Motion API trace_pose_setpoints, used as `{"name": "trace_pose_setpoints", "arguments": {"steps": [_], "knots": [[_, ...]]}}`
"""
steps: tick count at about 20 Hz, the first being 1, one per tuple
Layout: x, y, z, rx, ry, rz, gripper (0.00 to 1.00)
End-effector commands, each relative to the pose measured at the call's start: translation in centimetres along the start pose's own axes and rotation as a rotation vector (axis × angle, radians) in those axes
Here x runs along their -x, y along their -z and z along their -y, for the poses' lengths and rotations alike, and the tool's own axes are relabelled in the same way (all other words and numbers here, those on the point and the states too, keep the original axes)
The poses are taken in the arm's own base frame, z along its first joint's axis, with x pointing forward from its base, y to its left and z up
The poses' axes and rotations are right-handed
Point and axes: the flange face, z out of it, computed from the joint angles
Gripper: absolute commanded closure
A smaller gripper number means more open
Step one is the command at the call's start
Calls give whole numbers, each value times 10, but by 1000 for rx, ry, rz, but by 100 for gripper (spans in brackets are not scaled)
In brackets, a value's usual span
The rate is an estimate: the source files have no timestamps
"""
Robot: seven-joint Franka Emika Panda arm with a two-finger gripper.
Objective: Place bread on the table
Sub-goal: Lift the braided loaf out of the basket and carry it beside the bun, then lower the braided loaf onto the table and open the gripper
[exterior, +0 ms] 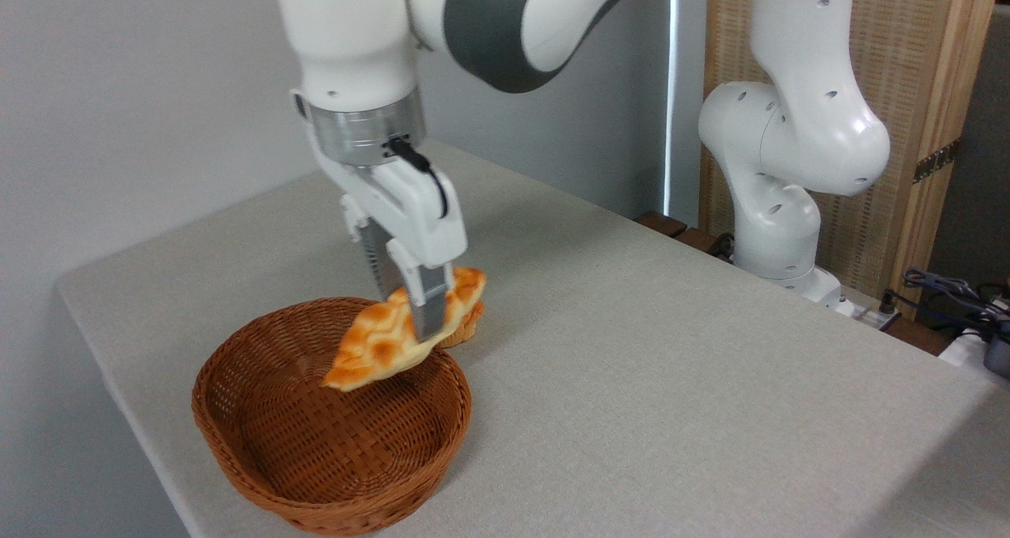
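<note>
The braided bread (pixel 379 347) hangs in the air above the back right rim of the wicker basket (pixel 260 451), tilted with its left tip lower. My gripper (pixel 410 321) is shut on the loaf's middle, fingers pointing down. The grey-beige table (pixel 671 380) spreads out to the right. The basket itself holds nothing.
A small round orange bun (pixel 467 326) sits on the cloth just behind the held loaf, mostly hidden by it. The arm's white base (pixel 781 207) stands at the table's far right edge. Cables (pixel 955 293) lie beyond the right corner.
</note>
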Motion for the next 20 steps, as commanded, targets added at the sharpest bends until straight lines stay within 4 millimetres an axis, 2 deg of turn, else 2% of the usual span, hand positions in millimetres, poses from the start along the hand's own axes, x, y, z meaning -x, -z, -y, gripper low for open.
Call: {"name": "trace_pose_setpoints", "arguments": {"steps": [1, 4, 8, 14, 16, 17, 20], "knots": [[41, 6, -32, 11, -60, -23, 38], [55, 9, -43, 7, -62, -26, 38], [77, -11, -56, 15, -121, 15, 37], [88, -32, -58, 29, -133, 77, 31], [90, -35, -58, 26, -135, 94, 28], [89, -37, -58, 28, -133, 97, 23], [90, -44, -59, 40, -133, 107, 19]]}}
